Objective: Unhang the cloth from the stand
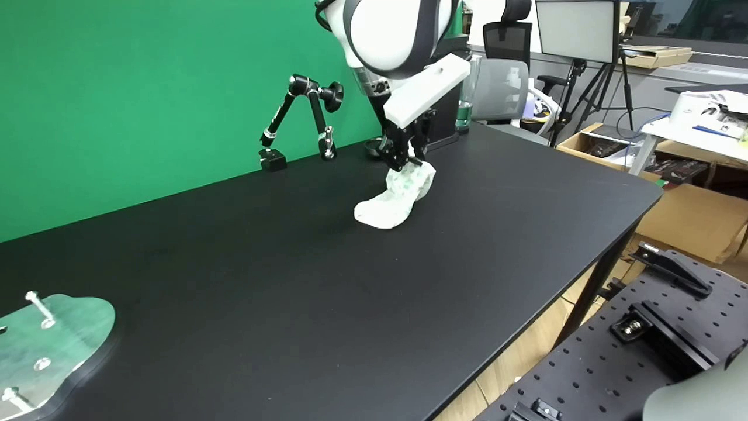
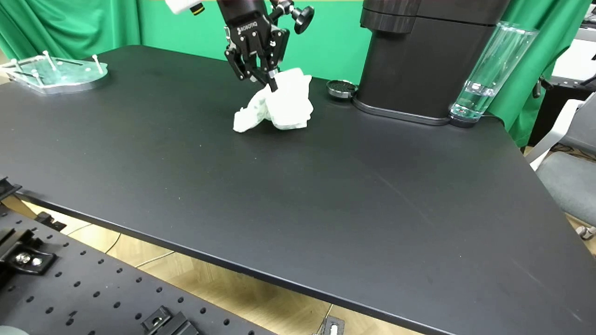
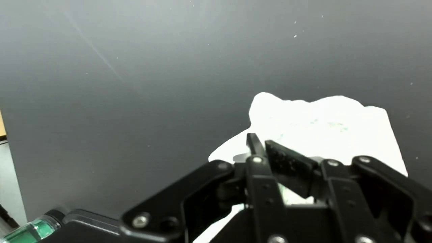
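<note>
The white cloth lies bunched on the black table in an exterior view, with its upper part rising to the gripper. It also shows crumpled in an exterior view and overexposed in the wrist view. My gripper points down at the upper part of the cloth. It also shows in an exterior view. In the wrist view its fingertips are nearly together, and it appears shut on a fold of the cloth. The pinched part is mostly hidden by the fingers. No stand is touching the cloth.
A jointed black arm with knobs stands by the green backdrop. A black machine with a clear water tank and a small round metal dish are behind the cloth. A pegged green-tinted board lies at the table's far end.
</note>
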{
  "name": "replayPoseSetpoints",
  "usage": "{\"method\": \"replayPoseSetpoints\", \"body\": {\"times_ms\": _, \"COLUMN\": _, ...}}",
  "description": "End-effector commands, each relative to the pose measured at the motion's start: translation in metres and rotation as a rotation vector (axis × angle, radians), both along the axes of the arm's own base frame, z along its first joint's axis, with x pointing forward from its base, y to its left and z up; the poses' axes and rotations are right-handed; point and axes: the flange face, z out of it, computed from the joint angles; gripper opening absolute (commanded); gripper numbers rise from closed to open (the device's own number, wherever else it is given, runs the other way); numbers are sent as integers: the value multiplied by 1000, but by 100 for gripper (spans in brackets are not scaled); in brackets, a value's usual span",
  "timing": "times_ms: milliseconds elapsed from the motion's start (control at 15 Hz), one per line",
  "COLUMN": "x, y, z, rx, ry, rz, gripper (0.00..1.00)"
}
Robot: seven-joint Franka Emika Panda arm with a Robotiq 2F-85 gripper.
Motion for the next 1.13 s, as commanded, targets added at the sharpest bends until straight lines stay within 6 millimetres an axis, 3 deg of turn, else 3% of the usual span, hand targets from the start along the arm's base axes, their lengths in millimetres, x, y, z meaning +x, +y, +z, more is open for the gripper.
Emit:
{"method": "replayPoseSetpoints", "body": {"times_ms": 0, "x": -17, "y": 4, "z": 0, "rx": -3, "ry": 36, "rz": 76, "gripper": 36}}
{"method": "replayPoseSetpoints", "body": {"times_ms": 600, "x": -22, "y": 21, "z": 14, "rx": 31, "ry": 73, "rz": 300, "gripper": 98}}
{"method": "replayPoseSetpoints", "body": {"times_ms": 1067, "x": -36, "y": 51, "z": 43, "rx": 256, "ry": 37, "rz": 605, "gripper": 100}}
